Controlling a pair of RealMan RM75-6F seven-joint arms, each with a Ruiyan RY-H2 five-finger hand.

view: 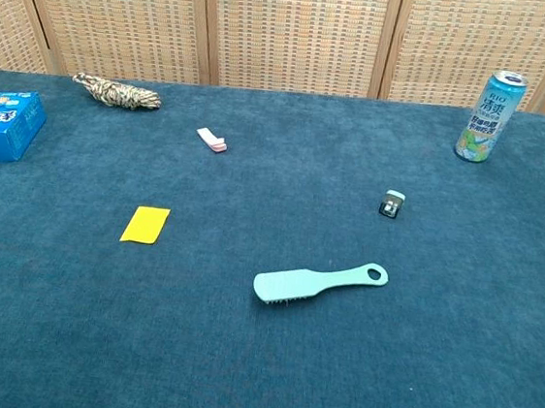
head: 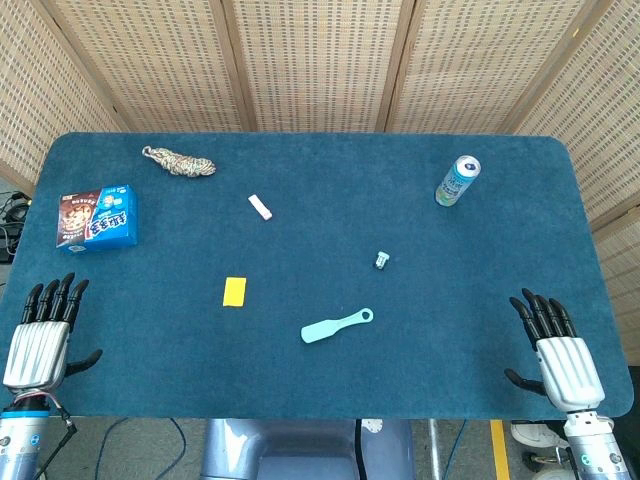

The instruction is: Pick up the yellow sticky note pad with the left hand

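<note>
Reaching is not yet begun: I am holding my left hand (head: pixel 42 335) empty with fingers extended above the table's (head: pixel 300 390) near-left edge, well apart from the yellow sticky note pad (head: pixel 234 291) lying flat mid-table, so I judge the next move is travelling over it and lowering.

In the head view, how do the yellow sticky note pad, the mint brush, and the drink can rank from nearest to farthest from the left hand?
Measured from the left hand, which hovers open above the table's near left corner:
1. Yellow sticky note pad, left of centre, nearest.
2. Mint brush, near the middle, toward the front edge.
3. Drink can, standing at the far right, farthest.
</note>
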